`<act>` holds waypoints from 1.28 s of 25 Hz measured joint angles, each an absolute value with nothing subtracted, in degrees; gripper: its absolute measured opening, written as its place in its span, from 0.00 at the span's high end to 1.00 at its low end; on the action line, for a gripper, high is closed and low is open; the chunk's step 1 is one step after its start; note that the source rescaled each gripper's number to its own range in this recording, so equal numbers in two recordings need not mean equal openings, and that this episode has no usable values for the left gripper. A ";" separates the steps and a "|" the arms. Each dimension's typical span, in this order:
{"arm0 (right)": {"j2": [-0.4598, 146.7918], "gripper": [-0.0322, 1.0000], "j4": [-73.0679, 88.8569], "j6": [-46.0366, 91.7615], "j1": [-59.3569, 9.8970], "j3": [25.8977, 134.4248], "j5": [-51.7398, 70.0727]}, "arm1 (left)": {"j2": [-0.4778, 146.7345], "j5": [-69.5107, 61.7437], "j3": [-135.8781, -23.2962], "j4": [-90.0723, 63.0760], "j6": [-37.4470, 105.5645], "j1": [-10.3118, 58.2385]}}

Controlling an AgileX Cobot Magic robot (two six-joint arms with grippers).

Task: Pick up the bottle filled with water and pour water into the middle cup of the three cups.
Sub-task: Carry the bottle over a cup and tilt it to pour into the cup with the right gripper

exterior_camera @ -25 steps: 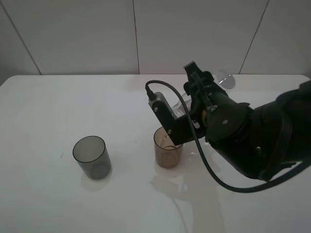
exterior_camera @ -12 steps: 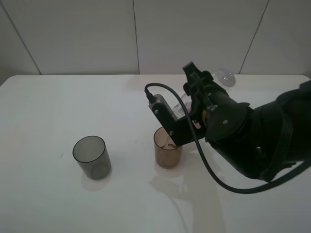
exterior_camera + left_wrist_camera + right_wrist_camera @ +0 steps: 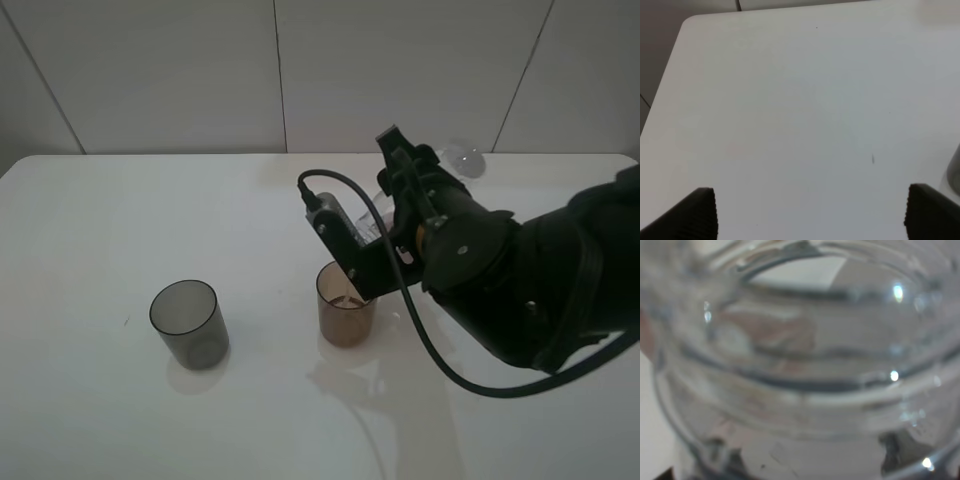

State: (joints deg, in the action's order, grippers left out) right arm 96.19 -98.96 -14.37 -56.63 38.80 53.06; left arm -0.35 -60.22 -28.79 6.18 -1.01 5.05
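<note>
Two cups show in the high view: grey tumbler left of centre, the middle cup mid-frame. Right gripper clamped tight on the bottle, tipped neck-down over that amber rim, seemingly pouring. Left gripper spread wide, empty.

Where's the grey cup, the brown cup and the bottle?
grey cup (image 3: 188,322), high view, side wall.
amber-brown cup (image 3: 343,320), high view, front wall.
bottle (image 3: 805,390), right wrist view, ribbed clear wall.
</note>
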 joint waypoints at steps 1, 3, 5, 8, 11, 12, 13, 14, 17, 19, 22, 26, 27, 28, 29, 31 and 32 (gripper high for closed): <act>96.19 0.95 -98.96 -14.23 -56.63 39.01 53.06 | -0.35 -60.22 -28.79 6.18 -1.01 5.05; 96.19 0.95 -98.96 -13.14 -56.63 39.55 53.08 | -0.35 -60.22 -28.79 6.18 -1.01 5.05; 96.19 0.95 -98.96 -11.75 -56.63 40.09 53.08 | -0.35 -60.22 -28.79 6.18 -1.01 5.05; 96.19 0.95 -98.96 -10.46 -56.63 40.57 53.13 | -0.35 -60.22 -28.79 6.18 -1.01 5.05; 96.19 0.95 -98.96 -8.93 -56.63 40.57 53.13 | -0.35 -60.22 -28.79 6.18 -1.01 5.05; 96.19 0.95 -98.96 -8.49 -56.63 40.57 53.13 | -0.35 -60.22 -28.79 6.18 -1.01 5.05; 96.19 0.95 -98.96 -8.17 -56.63 40.57 53.13 | -0.35 -60.22 -28.79 6.18 -1.01 5.05; 96.19 0.95 -98.96 -8.11 -56.63 40.57 53.14 | -0.35 -60.22 -28.79 6.18 -1.01 5.05; 96.19 0.95 -98.96 -7.95 -56.63 40.57 53.14 | -0.35 -60.22 -28.79 6.18 -1.01 5.05; 96.19 0.95 -98.96 -7.95 -56.63 40.57 53.14 | -0.35 -60.22 -28.79 6.18 -1.01 5.05; 96.19 0.95 -98.96 -7.95 -56.63 40.59 53.14 | -0.35 -60.22 -28.79 6.18 -1.01 5.05; 96.19 0.95 -98.96 -7.95 -56.63 40.64 53.14 | -0.35 -60.22 -28.79 6.18 -1.01 5.05; 96.19 0.95 -98.96 -7.95 -56.63 40.64 53.14 | -0.35 -60.22 -28.79 6.18 -1.01 5.05; 96.19 0.95 -98.96 -7.95 -56.63 40.65 53.14 | -0.35 -60.22 -28.79 6.18 -1.01 5.05; 96.19 0.95 -98.96 -7.95 -56.63 40.65 53.14 | -0.35 -60.22 -28.79 6.18 -1.01 5.05; 96.19 0.95 -98.96 -7.95 -56.63 40.65 53.14 | -0.35 -60.22 -28.79 6.18 -1.01 5.05; 96.19 0.95 -98.96 -7.95 -56.63 40.65 53.14 | -0.35 -60.22 -28.79 6.18 -1.01 5.05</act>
